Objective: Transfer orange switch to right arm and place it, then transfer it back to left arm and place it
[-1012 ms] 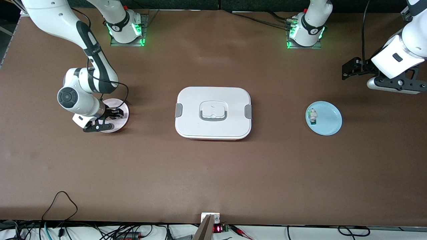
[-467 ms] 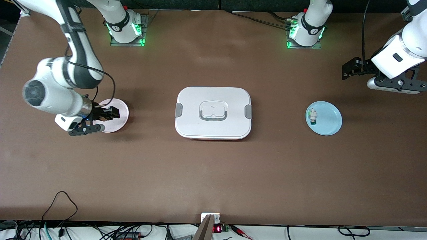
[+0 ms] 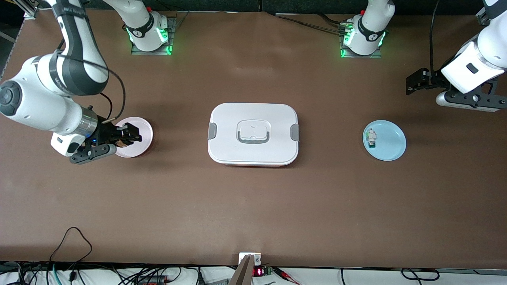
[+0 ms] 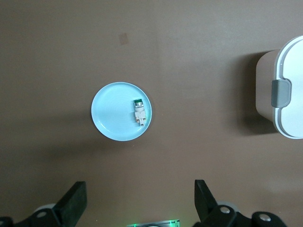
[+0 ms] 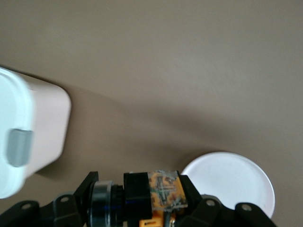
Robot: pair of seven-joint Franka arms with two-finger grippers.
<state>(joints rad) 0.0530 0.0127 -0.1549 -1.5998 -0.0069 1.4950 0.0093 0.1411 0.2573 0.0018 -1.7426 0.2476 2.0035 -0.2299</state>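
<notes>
The orange switch (image 5: 152, 196), a black cylinder with an orange and clear end, sits crosswise between the fingers of my right gripper (image 5: 141, 201). That right gripper (image 3: 126, 135) is shut on it and hangs over the pink plate (image 3: 141, 127). The switch (image 3: 119, 141) barely shows from the front. The white box (image 3: 253, 134) with grey latches stands mid-table, apart from both grippers. My left gripper (image 3: 416, 80) waits in the air at the left arm's end of the table. Its fingers (image 4: 72, 202) are spread wide around nothing.
A blue plate (image 3: 391, 143) lies between the box and the left arm's end, with a white-and-green component (image 3: 371, 138) on it. The left wrist view shows that plate (image 4: 111, 118), the component (image 4: 138, 112) and one end of the box (image 4: 283, 94). Cables run along the table's near edge.
The right arm has lifted, carrying the switch up off the pink plate. The left arm has not moved.
</notes>
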